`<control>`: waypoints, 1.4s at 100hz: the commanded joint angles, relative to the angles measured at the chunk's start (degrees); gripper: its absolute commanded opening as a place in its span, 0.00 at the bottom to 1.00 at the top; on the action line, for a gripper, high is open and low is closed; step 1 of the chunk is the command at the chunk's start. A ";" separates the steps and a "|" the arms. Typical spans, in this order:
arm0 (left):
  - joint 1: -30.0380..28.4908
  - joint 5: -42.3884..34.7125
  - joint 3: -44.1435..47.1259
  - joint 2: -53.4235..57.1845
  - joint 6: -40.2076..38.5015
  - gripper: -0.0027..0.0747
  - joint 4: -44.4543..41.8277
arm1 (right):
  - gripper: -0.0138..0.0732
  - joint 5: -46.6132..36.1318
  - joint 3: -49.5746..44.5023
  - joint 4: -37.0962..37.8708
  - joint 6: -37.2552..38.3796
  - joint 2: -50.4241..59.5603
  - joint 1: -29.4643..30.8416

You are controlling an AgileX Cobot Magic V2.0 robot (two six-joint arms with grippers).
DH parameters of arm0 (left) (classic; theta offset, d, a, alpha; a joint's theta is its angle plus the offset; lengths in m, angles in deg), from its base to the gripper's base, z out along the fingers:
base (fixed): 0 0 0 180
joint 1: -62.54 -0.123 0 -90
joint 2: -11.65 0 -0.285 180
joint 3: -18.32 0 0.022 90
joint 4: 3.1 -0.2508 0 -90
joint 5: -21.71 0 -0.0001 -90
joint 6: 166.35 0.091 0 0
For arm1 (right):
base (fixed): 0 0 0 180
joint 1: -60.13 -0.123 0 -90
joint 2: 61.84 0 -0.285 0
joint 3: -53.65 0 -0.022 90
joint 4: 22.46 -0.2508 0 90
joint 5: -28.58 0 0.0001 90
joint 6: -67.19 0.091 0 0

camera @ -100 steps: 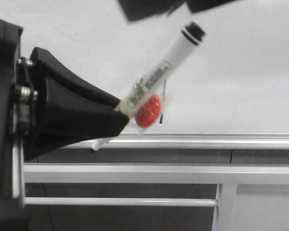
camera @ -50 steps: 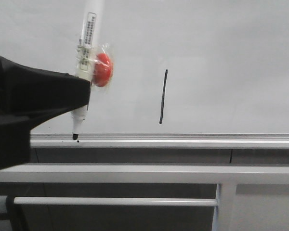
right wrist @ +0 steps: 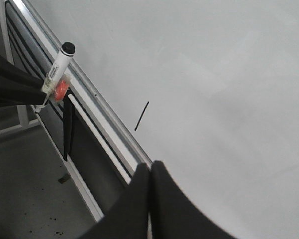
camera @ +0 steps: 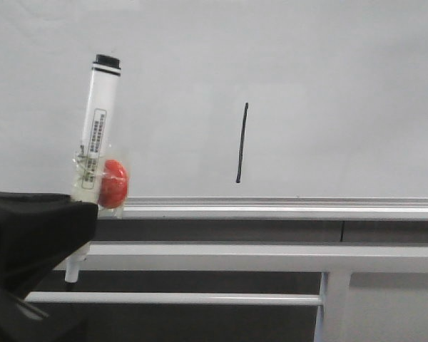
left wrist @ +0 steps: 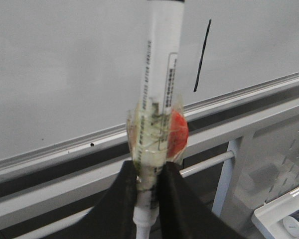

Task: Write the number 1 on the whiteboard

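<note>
The whiteboard fills the upper part of the front view, with its silver ledge below. A black, slightly slanted number 1 is drawn on it; it also shows in the left wrist view and right wrist view. My left gripper is shut on a white marker pen with a red ball taped to it, held upright, tip down, left of the stroke and below the ledge. My right gripper is shut and empty, well back from the board.
White frame bars and a white upright post run below the ledge. A white tray with a pen in it sits low at the side in the left wrist view. Grey floor lies under the frame.
My left gripper with the marker has swung off the stroke, moved left and dropped; the marker turned from tilted to upright, its tip now below the ledge. The finished stroke is uncovered.
</note>
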 commanded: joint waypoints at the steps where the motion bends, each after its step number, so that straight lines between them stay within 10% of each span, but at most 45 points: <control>1: 0.72 -14.37 -1.86 0.35 0.18 0.01 0.94 | 0.09 -3.77 1.98 0.97 -0.26 -0.16 0.52; 140: -19.83 -13.66 -4.81 -3.56 -13.94 0.01 -12.76 | 0.09 -2.71 1.98 3.43 -0.26 -2.20 0.52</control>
